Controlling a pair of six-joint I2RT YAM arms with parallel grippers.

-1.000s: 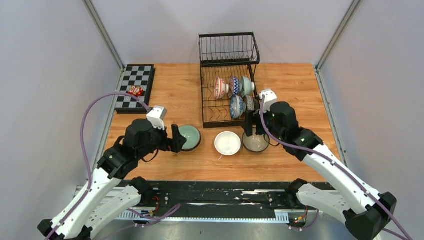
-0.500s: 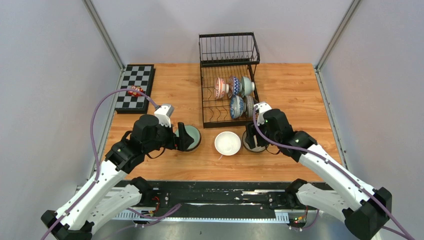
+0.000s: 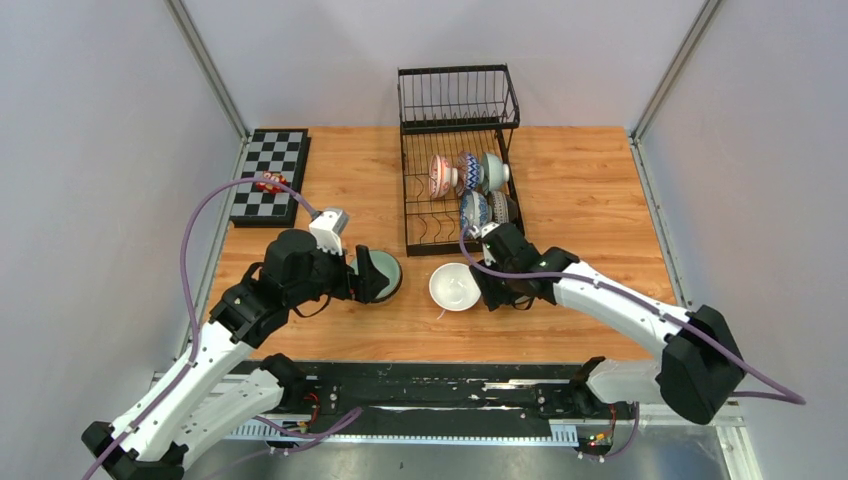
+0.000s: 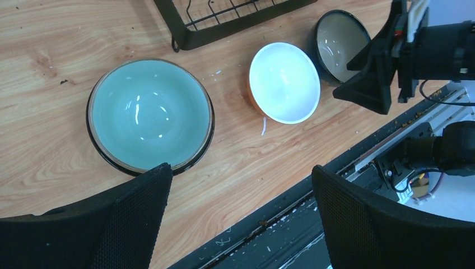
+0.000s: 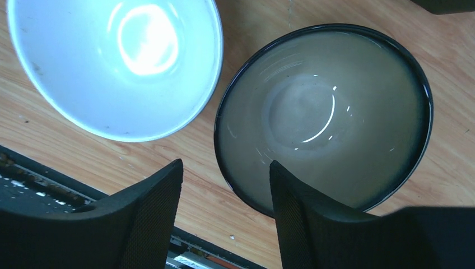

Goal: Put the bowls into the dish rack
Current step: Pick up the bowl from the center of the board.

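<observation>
Bowls (image 3: 468, 172), five of them, stand on edge in the rack (image 3: 408, 190). Three more sit upright on the table (image 3: 600, 180) before it: green bowl (image 4: 150, 114), white bowl (image 4: 284, 82), grey bowl (image 5: 325, 112). The left gripper (image 4: 240, 171) hangs spread wide and empty over the green bowl's near rim. The right gripper (image 5: 225, 165), partly apart, straddles the grey bowl's rim beside the white bowl; contact cannot be told.
</observation>
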